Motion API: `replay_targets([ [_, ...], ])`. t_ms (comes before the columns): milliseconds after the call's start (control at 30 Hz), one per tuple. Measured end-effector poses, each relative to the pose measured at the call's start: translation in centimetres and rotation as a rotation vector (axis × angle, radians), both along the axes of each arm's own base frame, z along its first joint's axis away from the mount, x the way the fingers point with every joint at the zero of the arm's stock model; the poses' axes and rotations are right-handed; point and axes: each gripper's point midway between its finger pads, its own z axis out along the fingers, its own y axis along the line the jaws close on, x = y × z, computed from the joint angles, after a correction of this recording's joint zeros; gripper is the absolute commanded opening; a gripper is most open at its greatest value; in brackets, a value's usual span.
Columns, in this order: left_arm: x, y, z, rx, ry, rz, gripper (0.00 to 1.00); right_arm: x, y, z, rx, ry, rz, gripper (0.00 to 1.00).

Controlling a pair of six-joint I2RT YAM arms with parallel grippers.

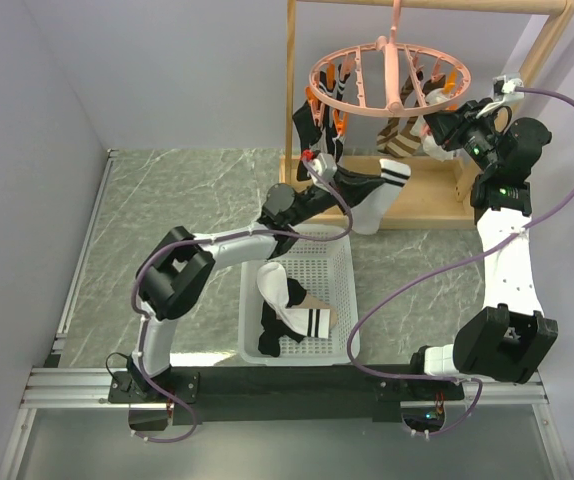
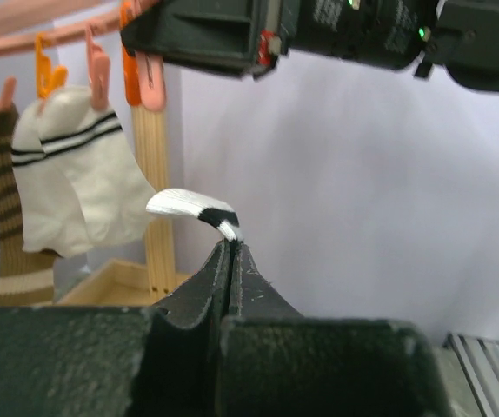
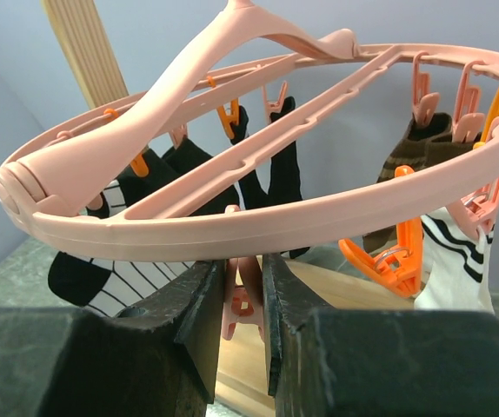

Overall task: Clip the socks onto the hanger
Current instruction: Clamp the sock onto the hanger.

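Note:
The pink ring hanger (image 1: 387,80) hangs from the wooden rack, with several socks clipped to it. My left gripper (image 1: 359,186) is shut on a white sock with black stripes (image 1: 385,196) and holds it up below the ring. In the left wrist view the gripper (image 2: 232,248) pinches the sock's cuff (image 2: 189,207). My right gripper (image 1: 435,128) is at the ring's right rim. In the right wrist view the right gripper (image 3: 246,282) is just under the hanger's rim (image 3: 232,221), and its jaws squeeze a pink clip (image 3: 249,300) between them.
A white basket (image 1: 348,290) near the arms holds more socks (image 1: 292,315), white, black and brown. The light wooden rack (image 1: 544,50) and its base (image 1: 427,200) stand behind. Grey walls close in on the left and the back. An orange clip (image 3: 389,256) hangs beside the right gripper.

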Motion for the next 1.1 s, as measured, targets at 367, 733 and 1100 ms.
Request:
replay_targets([
  [367,3.0,-0.8,4.1,-0.103,-0.115,0.195,0.01,0.1,0.3,-0.1,0.031,0.015,0.019,0.0],
  [733,4.5,-2.8,2.2,-0.007,-0.31,0.322,0.01,1.2,0.4,-1.8,0.095,0.089,0.034,0.0],
  [1100,5.0,-3.4,0.9,-0.015,-0.343,0.331,0.01,0.9,0.9,-1.5,0.142,0.106,0.065,0.0],
])
